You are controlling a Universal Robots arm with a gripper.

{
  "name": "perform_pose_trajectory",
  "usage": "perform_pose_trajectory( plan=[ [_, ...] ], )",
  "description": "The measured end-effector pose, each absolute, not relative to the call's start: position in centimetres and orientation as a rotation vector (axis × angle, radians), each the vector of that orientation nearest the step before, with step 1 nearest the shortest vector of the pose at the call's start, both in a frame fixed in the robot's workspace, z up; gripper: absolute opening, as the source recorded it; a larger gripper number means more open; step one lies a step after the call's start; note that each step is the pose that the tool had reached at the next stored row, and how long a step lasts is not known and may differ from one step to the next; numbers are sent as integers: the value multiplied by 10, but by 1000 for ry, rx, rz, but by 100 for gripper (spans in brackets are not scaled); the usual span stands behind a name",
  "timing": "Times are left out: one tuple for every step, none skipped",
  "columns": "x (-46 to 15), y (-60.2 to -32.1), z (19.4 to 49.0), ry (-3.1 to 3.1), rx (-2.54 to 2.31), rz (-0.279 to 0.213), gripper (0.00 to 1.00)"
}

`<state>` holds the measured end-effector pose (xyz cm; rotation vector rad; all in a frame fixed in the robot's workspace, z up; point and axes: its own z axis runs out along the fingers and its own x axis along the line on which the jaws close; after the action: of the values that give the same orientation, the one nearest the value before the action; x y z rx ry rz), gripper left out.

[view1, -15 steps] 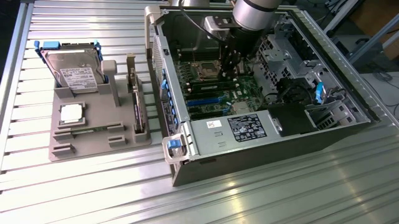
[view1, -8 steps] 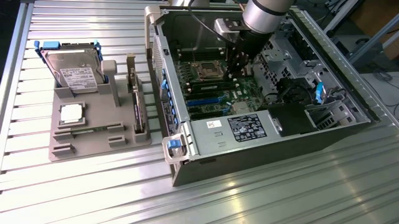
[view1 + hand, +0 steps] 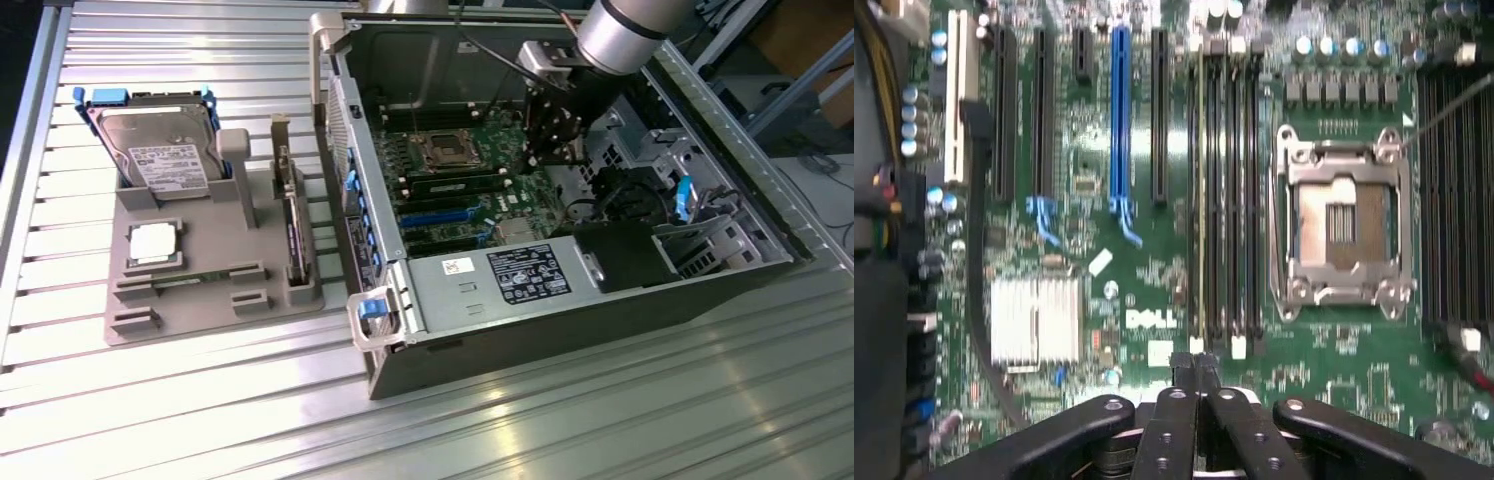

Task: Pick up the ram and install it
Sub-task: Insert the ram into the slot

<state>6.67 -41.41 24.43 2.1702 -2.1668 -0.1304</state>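
The jaws are shut tight together w/ nothing in them, right by one end of the ram [image 3: 1201, 200], which sits edge-up in its slot next to the empty chip socket [image 3: 1341, 225], so a push on just 1 end could tip it & leave it half in.

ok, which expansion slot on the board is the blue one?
The long blue slot, flanked by black slots. The others are black, save one white slot farthest from the CPU socket.
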Motion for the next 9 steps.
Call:
perform_pose_trajectory(
  plan=[
    [70, -414, 244, -2167, 2170, -131, 11],
    [73, -414, 244, -2167, 2170, -131, 11],
    [75, -414, 244, -2167, 2170, -132, 11],
    [80, -414, 246, -2167, 2170, -132, 11],
    [82, -414, 249, -2167, 2170, -132, 11],
    [83, -414, 251, -2167, 2170, -132, 11],
    [84, -414, 254, -2167, 2170, -132, 11],
    [84, -414, 261, -2167, 2170, -132, 11],
    [85, -414, 269, -2167, 2170, -132, 11]
  ],
)
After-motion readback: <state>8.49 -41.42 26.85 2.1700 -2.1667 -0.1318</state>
